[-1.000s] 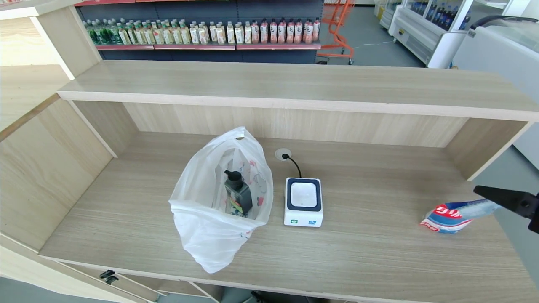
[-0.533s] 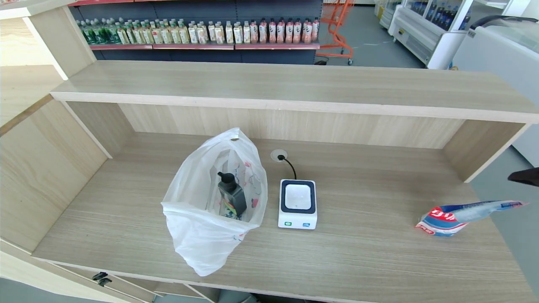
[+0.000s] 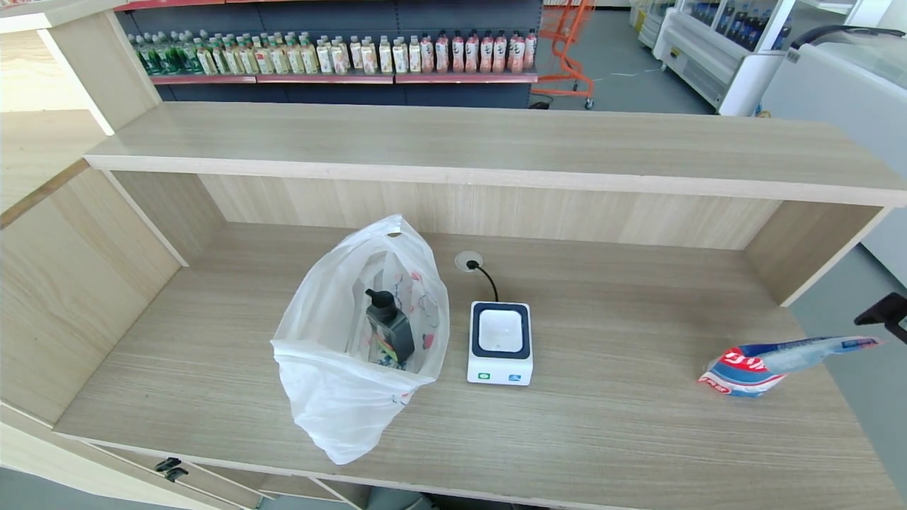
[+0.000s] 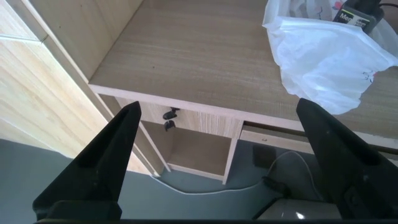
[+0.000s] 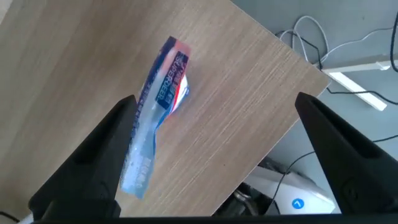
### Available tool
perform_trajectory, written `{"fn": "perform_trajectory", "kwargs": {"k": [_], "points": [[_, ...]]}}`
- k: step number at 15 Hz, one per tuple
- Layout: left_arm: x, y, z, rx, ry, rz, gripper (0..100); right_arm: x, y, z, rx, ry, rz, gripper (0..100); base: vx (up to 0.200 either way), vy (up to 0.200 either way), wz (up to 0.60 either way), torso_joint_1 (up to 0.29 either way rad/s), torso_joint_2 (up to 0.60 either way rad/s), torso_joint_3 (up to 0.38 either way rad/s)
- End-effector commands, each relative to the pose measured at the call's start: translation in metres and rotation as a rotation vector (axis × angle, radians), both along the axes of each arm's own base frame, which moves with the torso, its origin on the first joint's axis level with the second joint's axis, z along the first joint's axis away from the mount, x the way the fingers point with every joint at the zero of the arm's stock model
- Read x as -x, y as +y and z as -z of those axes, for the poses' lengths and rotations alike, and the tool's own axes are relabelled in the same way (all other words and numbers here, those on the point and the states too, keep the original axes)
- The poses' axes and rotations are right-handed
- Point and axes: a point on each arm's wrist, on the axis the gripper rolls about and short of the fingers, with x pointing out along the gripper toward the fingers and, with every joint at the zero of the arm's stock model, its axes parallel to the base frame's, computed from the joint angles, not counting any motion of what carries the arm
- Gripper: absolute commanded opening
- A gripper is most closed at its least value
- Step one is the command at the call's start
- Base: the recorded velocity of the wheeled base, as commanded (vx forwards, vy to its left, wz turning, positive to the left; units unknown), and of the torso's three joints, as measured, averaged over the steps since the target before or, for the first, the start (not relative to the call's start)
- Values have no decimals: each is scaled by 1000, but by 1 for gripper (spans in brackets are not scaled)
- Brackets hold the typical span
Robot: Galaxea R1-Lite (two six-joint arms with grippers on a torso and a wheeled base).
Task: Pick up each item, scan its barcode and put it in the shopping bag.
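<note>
pale wooden checkout counter [image 3: 623, 425], store shelves behind. found the refill pouch [image 3: 769, 363] lying on its side near the right edge of it, well apart from the barcode scanner [image 3: 500, 342] and from the white shopping bag [image 3: 340, 397] just beside that, with a dark pump bottle [image 3: 390, 333] already standing inside. judged the pouch light, soft and slick-skinned, bulging at the red-and-white base and flattening to a thin blue sealed end; likely to sag and swing if lifted by one tip, and to slide between smooth fingers. thought best to pinch across the flat upper part, just above the bulge, keeping the printed face free for the scanner; could not make out a barcode. saw the right gripper [image 5: 214, 99] hovering above the counter's right end, near the pouch's thin end, fingers spread wide and clamped on nothing. saw the left gripper [image 4: 219, 104] likewise spread and empty, hanging out beyond the counter's front edge toward its left end. compared with a second earlier: noted a slight shift of the whole head view, so a camera move, not the goods'; back then had a dark finger of the right gripper lying over the pouch's thin end, since drawn off to the view's right edge. against half a second earlier, found pouch, bag and scanner unmoved, and the gripper a touch lower at that edge.
</note>
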Motion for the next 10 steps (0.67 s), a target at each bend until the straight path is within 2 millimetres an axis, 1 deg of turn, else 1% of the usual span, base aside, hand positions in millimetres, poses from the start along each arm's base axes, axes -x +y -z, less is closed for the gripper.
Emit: {"fn": "perform_trajectory", "kwargs": {"k": [1, 3, 5, 6, 7, 8, 10], "points": [[0, 0, 0, 0, 0, -1, 100, -48, -6, 44, -8, 96, -38, 100, 0, 0, 0, 0, 0, 0], [0, 0, 0, 0, 0, -1, 100, -73, -3, 72, 13, 140, -108, 100, 0, 0, 0, 0, 0, 0], [0, 0, 0, 0, 0, -1, 100, -90, 9, 92, 15, 126, -165, 100, 0, 0, 0, 0, 0, 0], [0, 0, 0, 0, 0, -1, 100, -95, 15, 101, 20, 124, -191, 100, 0, 0, 0, 0, 0, 0], [0, 0, 0, 0, 0, -1, 100, -97, 16, 104, 26, 126, -202, 100, 0, 0, 0, 0, 0, 0], [0, 0, 0, 0, 0, -1, 100, -99, 18, 107, 47, 142, -232, 0, 0, 0, 0, 0, 0, 0], [0, 0, 0, 0, 0, -1, 100, -102, 21, 106, 81, 145, -276, 0, 0, 0, 0, 0, 0, 0]]}}
